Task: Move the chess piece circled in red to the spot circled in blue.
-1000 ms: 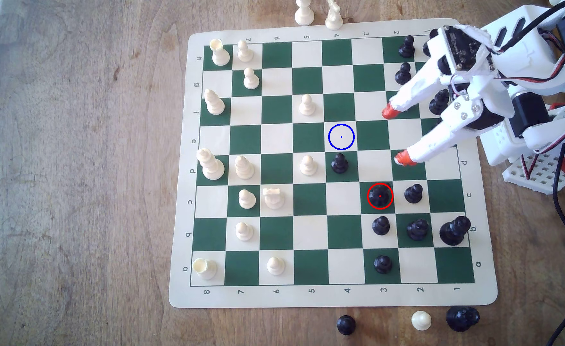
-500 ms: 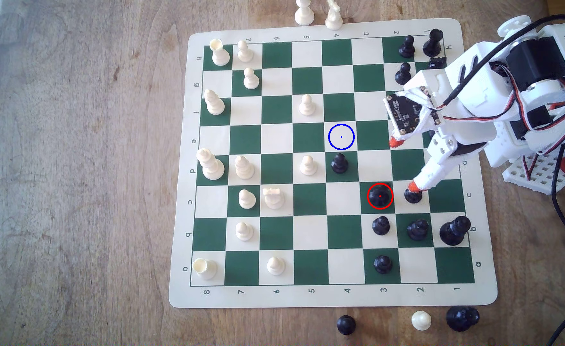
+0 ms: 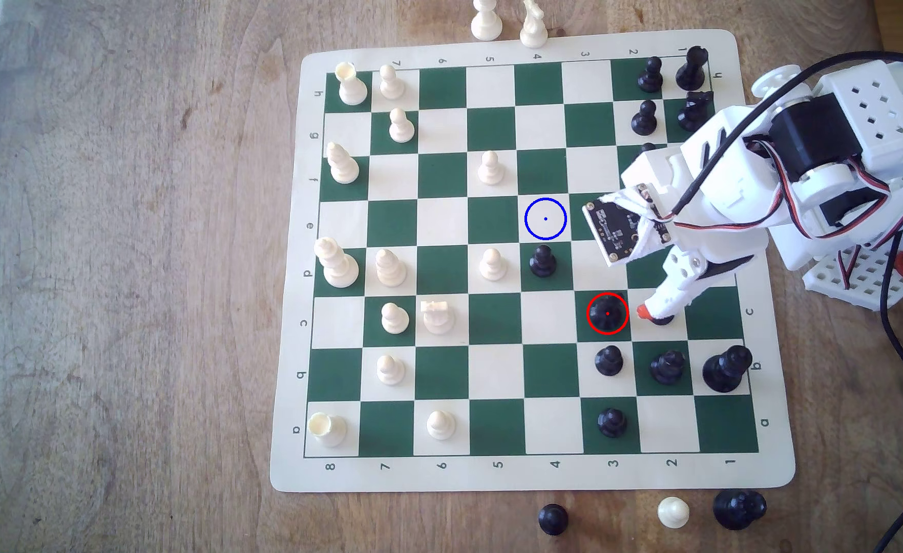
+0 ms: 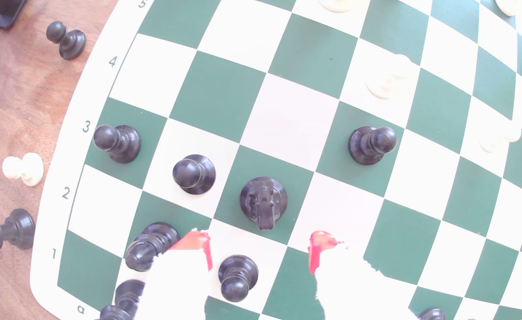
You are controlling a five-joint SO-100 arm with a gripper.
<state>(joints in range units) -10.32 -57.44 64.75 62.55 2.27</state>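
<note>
The chess piece (image 3: pixel 607 313), a black knight with a wide round base, stands inside the red circle on a green square; in the wrist view the chess piece (image 4: pixel 264 201) sits just ahead of the fingertips. My gripper (image 3: pixel 632 287) hovers open just to the exterior view's right of it, with one red-tipped finger (image 3: pixel 642 312) over the neighbouring black pawn (image 3: pixel 661 320). The other finger is hidden under the wrist camera board. In the wrist view the gripper (image 4: pixel 258 244) is open, and that pawn (image 4: pixel 238 277) lies between its fingers. The spot (image 3: pixel 545 218) is a bare cream square ringed in blue.
A black pawn (image 3: pixel 543 260) stands on the square next to the spot. More black pieces (image 3: pixel 609 360) (image 3: pixel 667 367) (image 3: pixel 726 368) crowd the squares below the knight. White pieces (image 3: pixel 491 263) fill the board's left half. Loose pieces (image 3: pixel 553 518) lie off the board's lower edge.
The arm swung down the board from the e and f rows to the c row, and the wrist tipped downward. The lower finger now sits over the pawn beside the knight. The gripper stayed open.
</note>
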